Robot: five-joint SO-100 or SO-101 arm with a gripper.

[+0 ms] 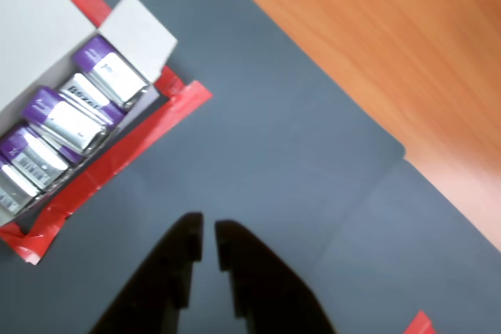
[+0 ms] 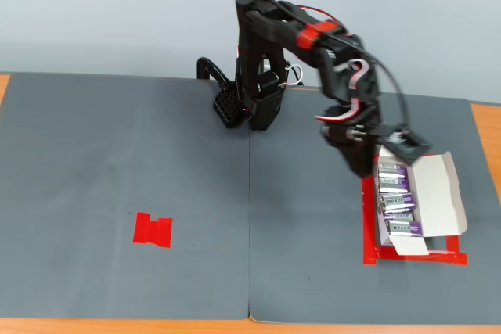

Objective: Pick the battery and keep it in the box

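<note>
The box (image 2: 435, 193), a white cardboard carton with flaps folded out, sits at the right of the fixed view inside a red tape outline (image 2: 415, 256). It holds a row of batteries — glossy silver-grey blocks with purple ends and printed labels; the battery (image 1: 109, 72) nearest the flap lies at the upper left of the wrist view. The black end effector (image 1: 208, 236), at the bottom of that view, is empty — fingers nearly closed above the matte grey mat (image 1: 258, 115). Orange wood-grain table (image 1: 376, 44) shows at upper right.
</note>
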